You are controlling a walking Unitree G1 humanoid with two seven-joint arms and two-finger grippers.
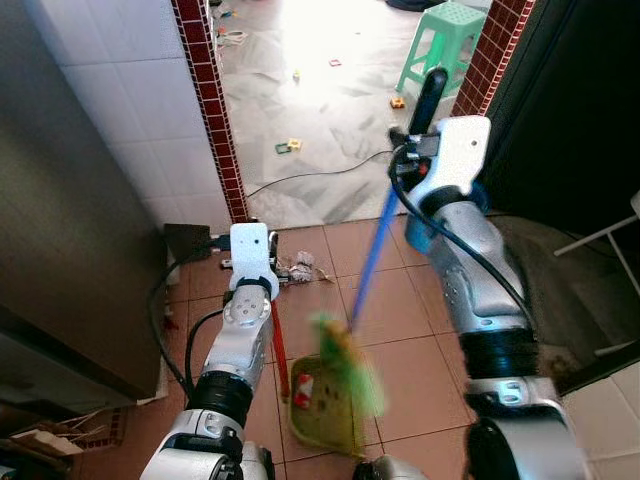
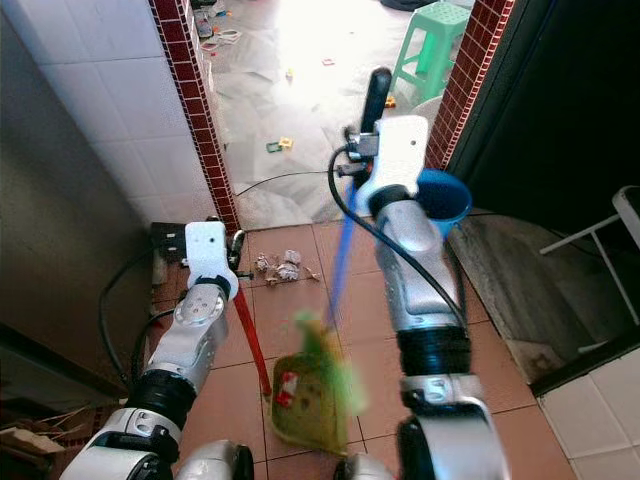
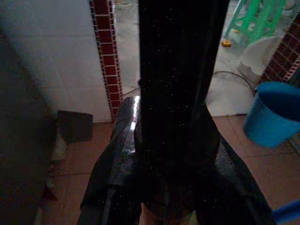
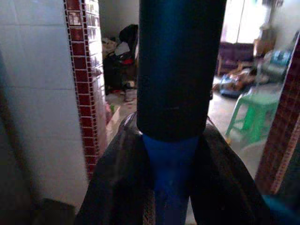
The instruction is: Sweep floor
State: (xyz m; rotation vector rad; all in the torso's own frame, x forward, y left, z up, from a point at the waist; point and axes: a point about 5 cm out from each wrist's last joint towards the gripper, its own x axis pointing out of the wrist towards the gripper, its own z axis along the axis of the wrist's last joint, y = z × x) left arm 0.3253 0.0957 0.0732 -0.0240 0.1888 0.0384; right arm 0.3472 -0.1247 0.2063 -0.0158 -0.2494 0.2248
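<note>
- Floor (image 1: 400,340): terracotta tiles in the near area, pale marbled tiles beyond the doorway between two red-brick pillars. This is the surface to be swept.
- Left gripper (image 1: 252,232): low on the left. Its jaws are clamped on the dustpan handle (image 2: 252,345), a red rod that runs down and toward the robot.
- Debris pile (image 2: 280,268): crumpled scraps lie on the terracotta tiles just beyond the left gripper, near the foot of the left pillar. Judgement: not yet collected.
- Dustpan (image 2: 305,405): green, resting on the floor near the robot, between the two arms. A red-and-white scrap lies inside it, so some collection appears done.
- Broom (image 1: 372,255): blue shaft slants down to green bristles, blurred, just above or at the dustpan.
- Right gripper (image 2: 372,125): raised on the right, jaws clamped on the black top grip of the broom.
- Small litter (image 1: 288,146): several bright pieces are scattered over the far pale floor, near the green stool (image 1: 445,40). Judgement: that area remains unswept.
- Blue bucket (image 2: 445,205): stands right of the right arm.
- Overall judgement: task is in an early-to-middle stage.
</note>
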